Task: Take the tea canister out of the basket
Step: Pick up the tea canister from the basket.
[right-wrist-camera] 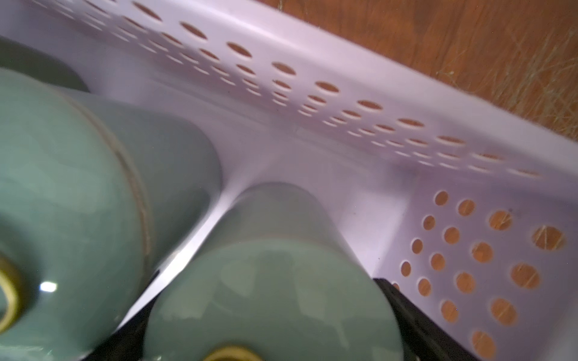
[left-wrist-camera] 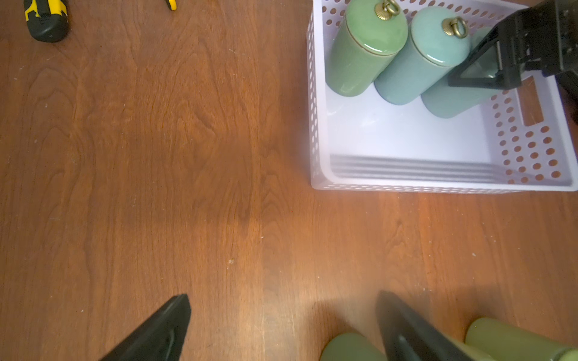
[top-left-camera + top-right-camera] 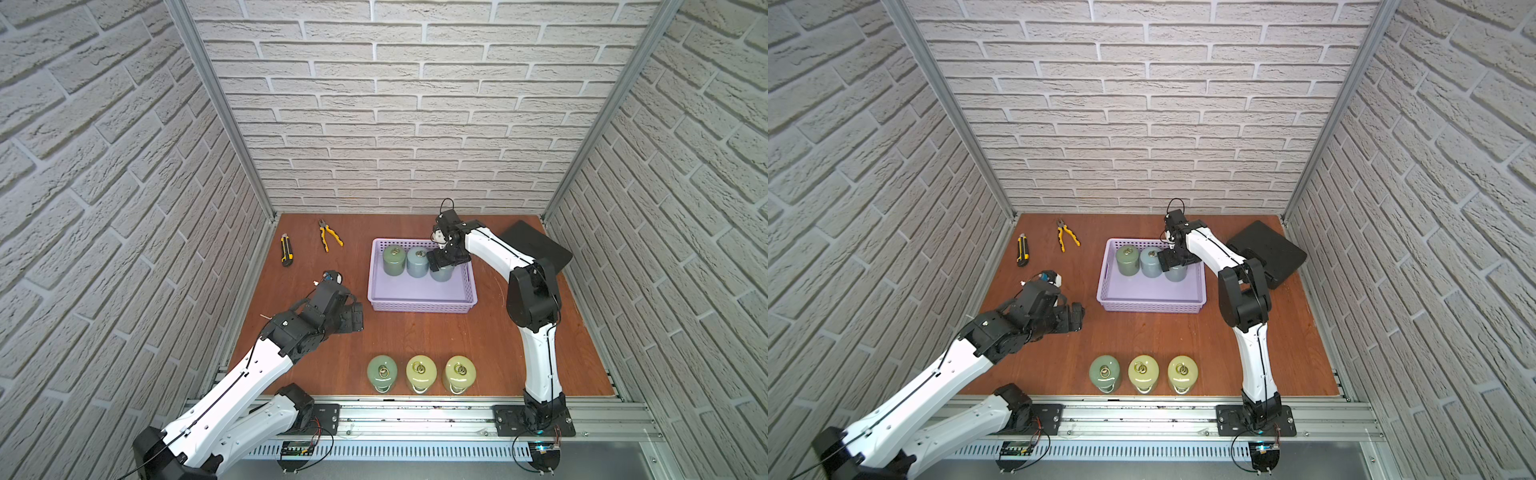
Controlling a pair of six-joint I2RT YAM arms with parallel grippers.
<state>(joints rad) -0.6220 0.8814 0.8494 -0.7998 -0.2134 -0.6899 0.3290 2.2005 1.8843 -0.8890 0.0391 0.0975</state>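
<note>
The table point(image 3: 415, 332) is flat brown wood. Near its far left corner lie a yellow and black knife point(image 3: 286, 250) and pliers point(image 3: 329, 235) with yellow handles. The left gripper point(image 2: 283, 300) hangs over the left side of the table. Its two black fingers are wide apart with nothing between them.

To the right sits the basket point(image 3: 422, 306). It is a low box of light purple plastic with round holes in its walls. Three round, smooth, shiny jars stand in a row along its far wall: a green canister point(image 3: 394, 261), a blue canister point(image 3: 417, 262), and the tea canister point(image 1: 272, 281) in the far right corner. The tea canister stands straight up, with its long way up and down and its lid on top. The blue canister is just beside it, and the basket wall is close on the other side.

The right gripper point(image 3: 444, 262) is over the tea canister, with one finger on each side, spread wide. I cannot tell if they squeeze it.

A row of three more canisters point(image 3: 421, 371) stands near the front edge. A black case point(image 3: 536, 245) lies by the far right corner.
</note>
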